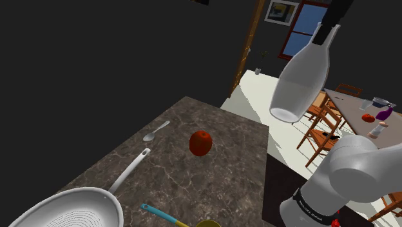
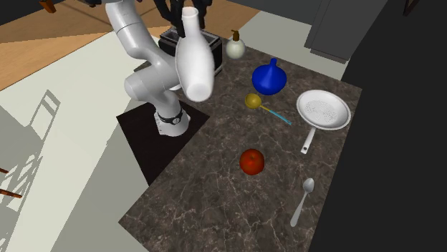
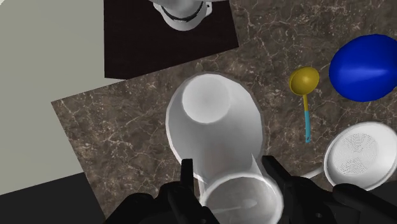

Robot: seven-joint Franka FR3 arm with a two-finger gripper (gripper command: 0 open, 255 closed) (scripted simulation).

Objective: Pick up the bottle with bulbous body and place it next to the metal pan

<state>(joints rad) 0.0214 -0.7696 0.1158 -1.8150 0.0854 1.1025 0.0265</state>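
Writing: the dark band (image 1: 314, 207) round the arm's base carries small pale lettering that we cannot read. We find no label on the bottle (image 1: 300, 72).

Bottle and pincer: the gripper (image 1: 328, 32) is clamped on the bottle's narrow neck. In the wrist view one black finger presses on each side of it. The bottle hangs in the air, tilted, base lowest. It is above the countertop (image 2: 215, 197), near the edge by the stand. It is well apart from the pan (image 2: 324, 109), which lies at the second exterior view's right.

Materials and shapes: the bottle is plain white, smooth and glossy, its bulbous body tapering to a slim neck. The pan is pale and round with a finely perforated floor and a long straight handle. The countertop is dark and veined like marble. Between bottle and pan lie a yellow scoop (image 2: 253, 100) with a teal handle and a blue funnel-shaped vessel (image 2: 269, 77). A red fruit (image 2: 251, 161) and a spoon (image 2: 302, 202) lie further along the counter, apart from each other.
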